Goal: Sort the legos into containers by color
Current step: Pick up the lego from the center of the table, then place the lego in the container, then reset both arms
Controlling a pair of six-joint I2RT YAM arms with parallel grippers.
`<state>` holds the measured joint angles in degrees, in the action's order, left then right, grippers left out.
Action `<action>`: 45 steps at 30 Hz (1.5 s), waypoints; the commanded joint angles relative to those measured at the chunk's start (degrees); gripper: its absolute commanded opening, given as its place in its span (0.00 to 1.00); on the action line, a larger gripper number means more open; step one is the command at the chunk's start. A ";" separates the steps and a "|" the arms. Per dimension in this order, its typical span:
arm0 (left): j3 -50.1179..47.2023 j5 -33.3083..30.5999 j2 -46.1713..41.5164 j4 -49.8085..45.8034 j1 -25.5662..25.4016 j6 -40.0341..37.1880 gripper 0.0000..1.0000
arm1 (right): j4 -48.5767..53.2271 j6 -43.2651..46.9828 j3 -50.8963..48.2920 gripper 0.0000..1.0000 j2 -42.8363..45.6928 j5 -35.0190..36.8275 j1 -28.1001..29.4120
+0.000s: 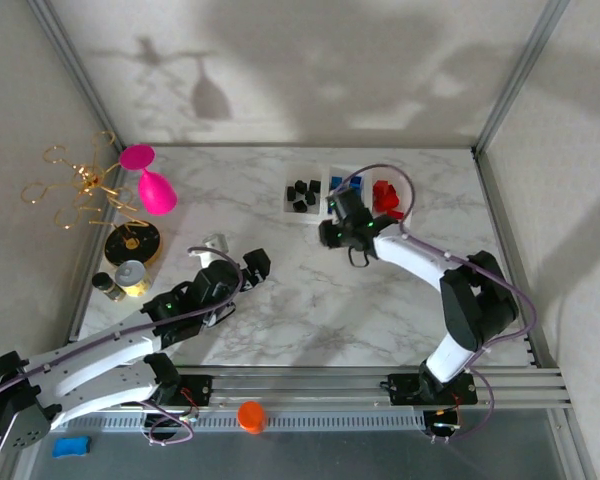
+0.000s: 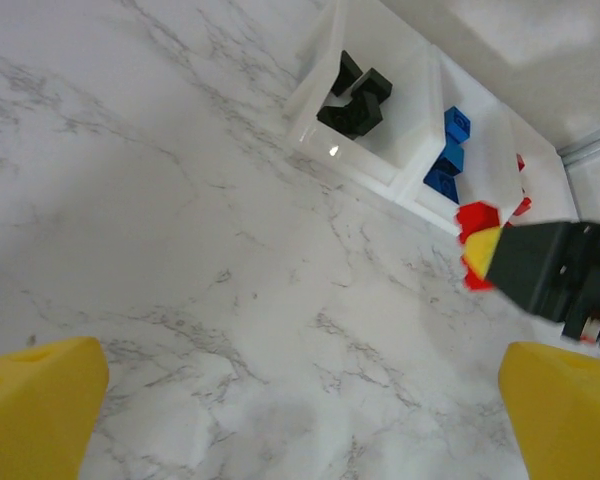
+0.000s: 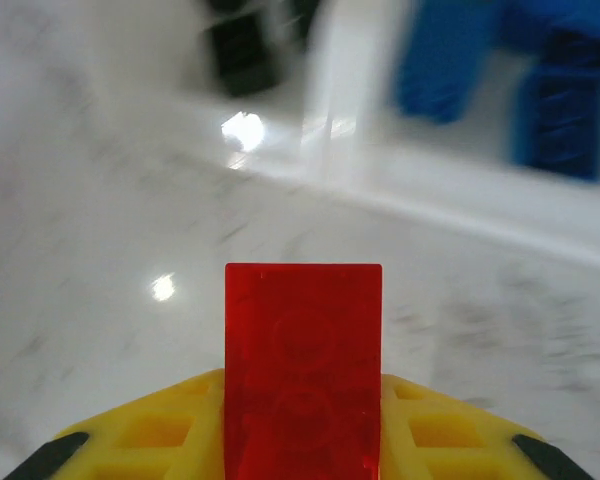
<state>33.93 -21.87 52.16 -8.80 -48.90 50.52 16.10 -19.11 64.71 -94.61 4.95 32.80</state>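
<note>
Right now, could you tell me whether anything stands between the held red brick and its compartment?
Only the tray's front wall does, just ahead. The red brick, clamped in the right gripper, sits low before the blue section; the red section lies to its right. Nothing else visible lies between.

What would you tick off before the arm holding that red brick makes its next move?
1. Red brick gripped by the right gripper: ok, pinched between its pads.
2. Brick above the tray: not ok, it hangs short of the near wall.
3. Colours kept apart, with black bricks, blue bricks and red bricks each in their own compartment: ok.
4. Left gripper out of the way: ok, open over bare marble.
5. Room left among the reds: cannot tell.
</note>
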 commanded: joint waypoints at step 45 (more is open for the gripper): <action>6.44 -17.95 8.55 7.72 10.76 -18.42 1.00 | -10.84 -0.65 -7.64 0.99 13.09 27.33 -21.93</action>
<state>41.89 -29.74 63.68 -1.89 -40.05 39.09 8.64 -19.14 63.13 -85.01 24.21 12.23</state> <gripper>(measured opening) 0.994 0.986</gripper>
